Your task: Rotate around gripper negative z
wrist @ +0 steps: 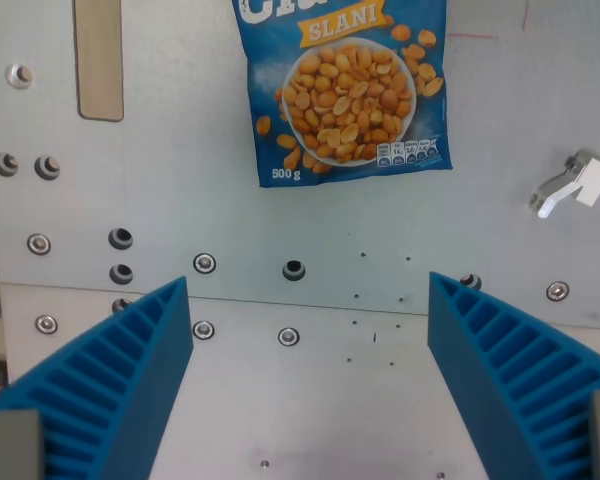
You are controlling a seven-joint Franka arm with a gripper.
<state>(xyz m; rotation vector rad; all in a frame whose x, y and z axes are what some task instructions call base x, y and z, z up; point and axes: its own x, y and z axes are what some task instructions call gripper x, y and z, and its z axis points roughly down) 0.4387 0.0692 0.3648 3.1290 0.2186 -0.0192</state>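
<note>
Spinning about its own long axis is all this step asks, so the gripper point(310, 300) should hold its height and its place over the plate while only the wrist turns. Its two blue ribbed fingers point(115, 385) stand wide apart at the bottom of the wrist view, one at the wrist view's left and one at the right, with nothing between them but bare metal. No object belongs to the task; its thing is the gripper itself, which hangs above the metal plate point(310, 400) with a clear gap under the tips, as far as the view lets me judge. A slow, even turn should keep the tips from dipping, and I judge the main care to be a pure rotation with no sideways drift.

Just beyond the fingertips a seam crosses the plate, lined with a row of screws point(204, 264) and dark holes point(294, 270); these sit flush or low and should not catch the fingers. Farther off, the blue peanut bag point(345, 90) lies flat on the plate, well apart from the fingers. At the wrist view's right a small white clip point(572, 185) stands up from the surface, and at the top left a tan slot point(98, 58) is cut in the plate. Both seem outside the fingers' sweep, though height is hard to tell.
</note>
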